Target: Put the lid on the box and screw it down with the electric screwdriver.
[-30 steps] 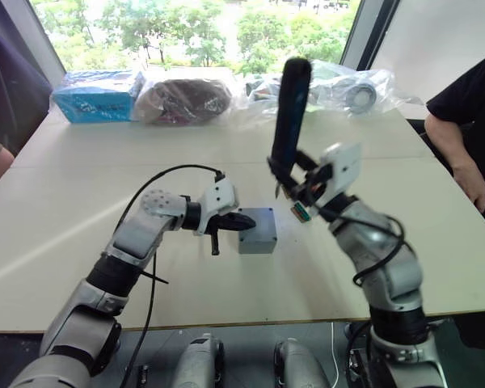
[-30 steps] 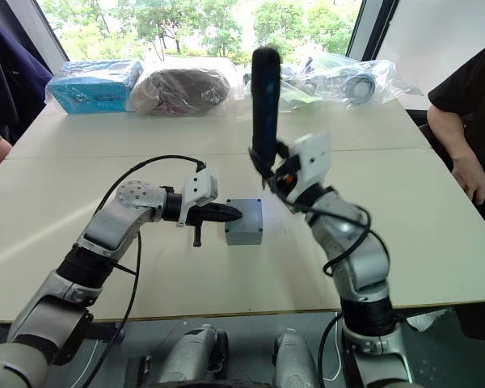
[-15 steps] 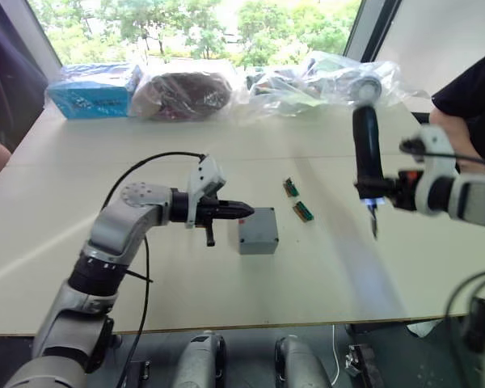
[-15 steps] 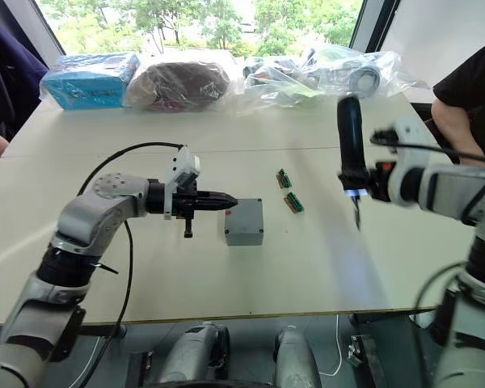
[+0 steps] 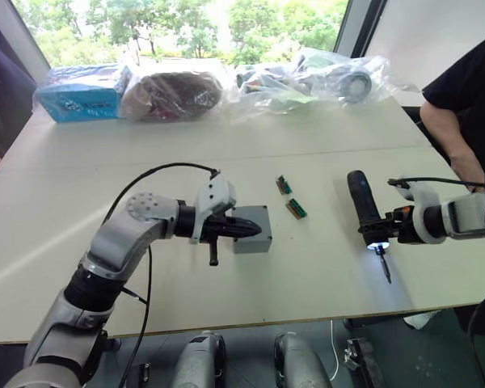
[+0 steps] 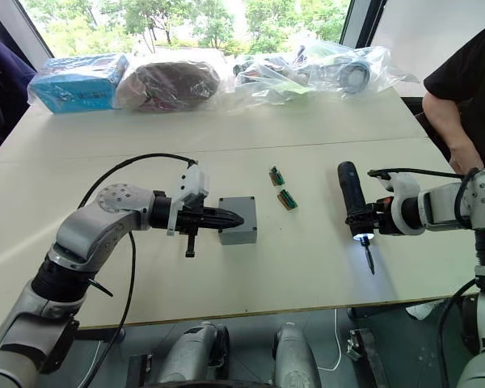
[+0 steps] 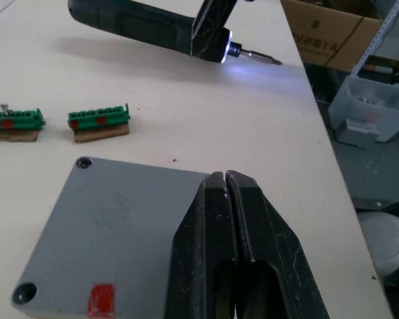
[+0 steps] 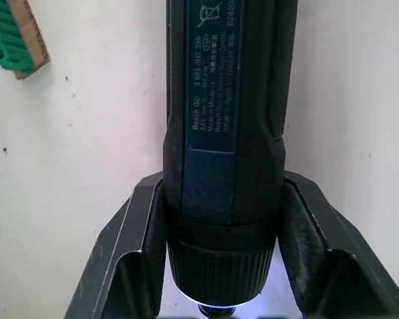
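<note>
Where red marks one corner, flat grey lid (image 7: pixel 120 226) on box (image 6: pixel 237 229).

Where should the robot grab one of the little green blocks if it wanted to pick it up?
Across its two long sides, coming straight down from above. Each green connector block lies flat on the table and is long and thin, so a pincer closes most easily over the narrow width. There is bare table around both blocks for the fingers to slip down.
</note>
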Motion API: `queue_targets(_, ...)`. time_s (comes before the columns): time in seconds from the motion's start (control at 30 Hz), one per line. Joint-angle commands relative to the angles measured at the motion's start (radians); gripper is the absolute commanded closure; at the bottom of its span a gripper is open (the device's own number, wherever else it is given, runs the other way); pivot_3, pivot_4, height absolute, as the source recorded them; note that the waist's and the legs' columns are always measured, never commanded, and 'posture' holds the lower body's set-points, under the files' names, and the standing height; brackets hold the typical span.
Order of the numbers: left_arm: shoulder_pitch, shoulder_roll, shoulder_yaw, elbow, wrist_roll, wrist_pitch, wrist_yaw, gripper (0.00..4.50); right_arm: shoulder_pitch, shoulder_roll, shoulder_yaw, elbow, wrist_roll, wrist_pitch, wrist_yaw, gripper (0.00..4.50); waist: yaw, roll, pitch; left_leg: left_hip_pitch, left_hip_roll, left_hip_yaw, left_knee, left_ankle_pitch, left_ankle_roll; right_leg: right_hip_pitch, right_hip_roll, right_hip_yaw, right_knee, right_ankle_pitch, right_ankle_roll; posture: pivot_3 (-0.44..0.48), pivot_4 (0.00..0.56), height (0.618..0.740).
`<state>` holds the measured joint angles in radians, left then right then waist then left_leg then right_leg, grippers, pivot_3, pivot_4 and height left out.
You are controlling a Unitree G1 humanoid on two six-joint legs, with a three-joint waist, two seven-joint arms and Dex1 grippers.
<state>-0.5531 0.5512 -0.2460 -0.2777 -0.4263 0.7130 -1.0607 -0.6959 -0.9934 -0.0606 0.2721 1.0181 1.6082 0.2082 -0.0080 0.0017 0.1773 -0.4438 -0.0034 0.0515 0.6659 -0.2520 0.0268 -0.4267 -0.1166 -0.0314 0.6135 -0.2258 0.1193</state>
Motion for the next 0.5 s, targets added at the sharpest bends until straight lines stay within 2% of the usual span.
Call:
queue_targets(0.03,0.003,0.012,0.011,-0.043,-0.015,0.004,0.009,4.50,-0.029,-0.002,-0.013,0.001,-0.063,0.006,0.050,0.75,0.003,0.000,0.000,0.000,0.000,0.000,0.000,0.000,0.000,0.000,0.000,0.000,0.000,0.000,0.000,0.000,0.150,0.740)
queue_targets(0.1,0.010,0.017,0.016,-0.040,-0.008,0.008,0.023,4.50,-0.028,0.001,-0.015,-0.005,-0.098,0.003,0.068,0.04,0.003,0.000,0.000,0.000,0.000,0.000,0.001,0.000,0.000,0.000,0.000,0.000,0.000,0.000,0.000,0.000,0.150,0.740)
queue_targets(0.2,0.016,0.011,0.054,-0.029,0.016,0.035,0.116,4.50,-0.018,-0.015,-0.009,-0.055,-0.153,-0.057,0.102,0.01,0.003,0.000,0.000,0.000,0.000,0.000,0.001,0.000,0.000,0.001,0.000,0.000,0.000,0.000,0.000,0.000,0.150,0.740)
queue_targets(0.3,0.012,0.001,0.133,-0.012,0.000,0.058,0.195,4.50,-0.045,-0.008,-0.062,-0.112,-0.167,-0.083,0.127,0.01,0.000,0.000,0.000,0.000,0.000,-0.001,0.001,0.000,0.000,0.001,0.000,0.000,0.000,0.000,0.001,0.000,0.150,0.740)
queue_targets(0.33,0.006,-0.011,0.180,0.000,-0.014,0.059,0.232,4.50,-0.053,0.003,-0.098,-0.156,-0.169,-0.120,0.126,0.01,0.000,0.000,0.000,0.000,0.000,-0.001,0.001,0.000,0.000,0.001,0.000,0.000,0.000,0.001,0.001,0.000,0.150,0.740)
queue_targets(0.37,0.004,-0.047,0.258,0.030,-0.035,0.004,0.278,4.50,-0.049,0.047,-0.172,-0.243,-0.185,-0.248,0.096,0.01,0.000,0.000,0.000,0.000,0.000,-0.001,0.001,0.000,0.000,0.001,0.000,0.000,0.000,0.001,0.002,0.000,0.150,0.740)
queue_targets(0.43,0.002,-0.056,0.329,0.075,-0.042,-0.010,0.319,4.50,-0.020,0.101,-0.250,-0.386,-0.238,-0.424,0.055,0.01,-0.006,-0.001,0.000,0.000,0.000,-0.001,0.001,0.000,0.000,0.000,0.000,0.000,0.000,0.002,0.003,0.000,0.150,0.740)
queue_targets(0.47,0.004,-0.047,0.337,0.089,-0.038,-0.001,0.322,4.50,-0.003,0.117,-0.263,-0.433,-0.258,-0.449,0.037,0.01,-0.005,-0.001,0.000,0.000,0.000,0.000,0.001,0.000,-0.001,0.000,0.000,0.000,0.001,0.002,0.004,0.000,0.150,0.740)
queue_targets(0.5,0.015,-0.027,0.326,0.093,-0.040,0.007,0.295,4.50,0.015,0.117,-0.253,-0.468,-0.258,-0.395,0.022,0.01,-0.003,-0.001,0.000,0.000,0.000,-0.001,0.001,0.001,-0.001,0.000,0.001,0.000,0.001,0.002,0.004,0.000,0.150,0.740)
